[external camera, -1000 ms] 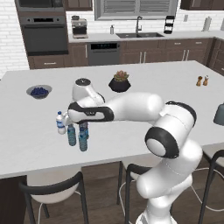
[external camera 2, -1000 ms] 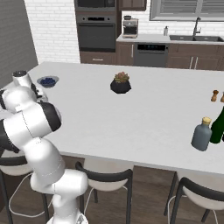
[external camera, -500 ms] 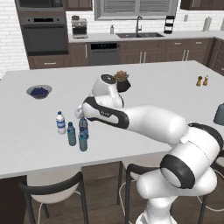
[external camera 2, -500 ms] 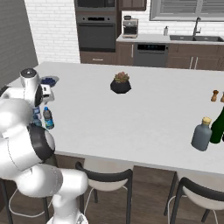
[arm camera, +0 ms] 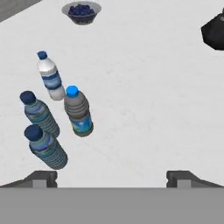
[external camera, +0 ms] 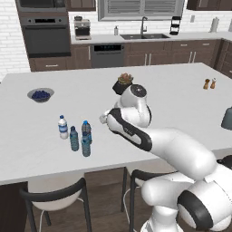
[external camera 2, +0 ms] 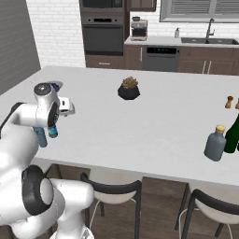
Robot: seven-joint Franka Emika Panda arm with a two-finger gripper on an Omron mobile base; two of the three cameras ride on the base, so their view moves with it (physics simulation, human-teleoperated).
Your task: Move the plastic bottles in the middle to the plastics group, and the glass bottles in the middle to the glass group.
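Several small plastic bottles stand close together on the white island's left part. The white-labelled bottle (arm camera: 50,78) (external camera: 63,127) stands farthest back. Beside it is a grey bottle with a blue cap (arm camera: 78,113) (external camera: 86,131). Two teal-labelled bottles (arm camera: 39,112) (arm camera: 46,147) stand nearest the hand. My gripper (arm camera: 111,177) (external camera: 103,119) hovers open to the right of the cluster, a little above the counter, with nothing between its fingertips (arm camera: 41,178). The broad grey-blue glass bottle (external camera 2: 215,144) (external camera: 227,118) with a tan stopper stands at the island's far right, next to a dark green bottle (external camera 2: 232,135).
A bowl of blueberries (external camera: 41,94) (arm camera: 82,11) sits behind the bottles. A dark plant pot (external camera: 123,84) (external camera 2: 129,89) stands mid-island and two small shakers (external camera: 209,84) at the far right. Dark stools (external camera 2: 112,191) line the island's near edge.
The hand has drawn back from over the bottle cluster and swung right, still open. The bottles have stayed in place.
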